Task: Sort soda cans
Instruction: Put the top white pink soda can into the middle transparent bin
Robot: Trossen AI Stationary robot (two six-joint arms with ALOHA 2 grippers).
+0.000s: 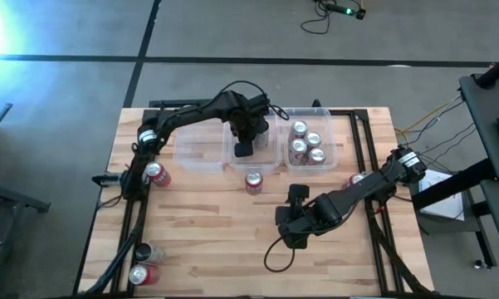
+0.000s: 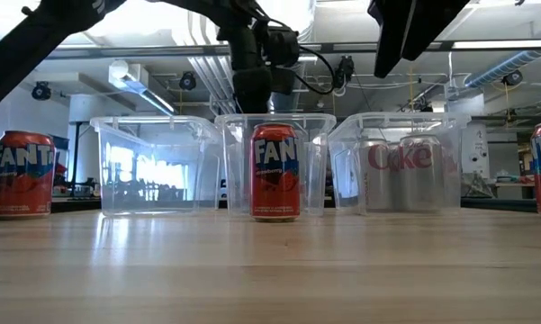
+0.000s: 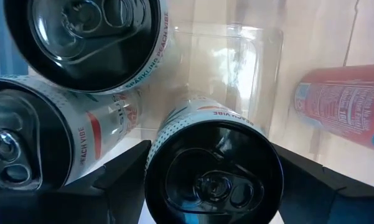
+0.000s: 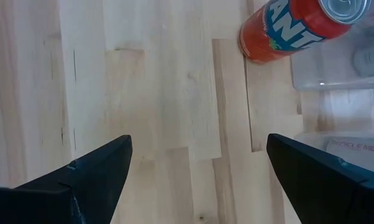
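Standing upright, top up: can [image 3: 213, 168] between parted left claw [image 3: 211, 180]; right claw [image 4: 199, 180] released.

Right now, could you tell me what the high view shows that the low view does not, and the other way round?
Only the high view shows two cans at the table's near left corner, and the right gripper open over bare wood. Only the low view shows labels: Fanta on the red can, Coke on the silver cans. Both show three clear bins in a row, with the left gripper above the middle one.
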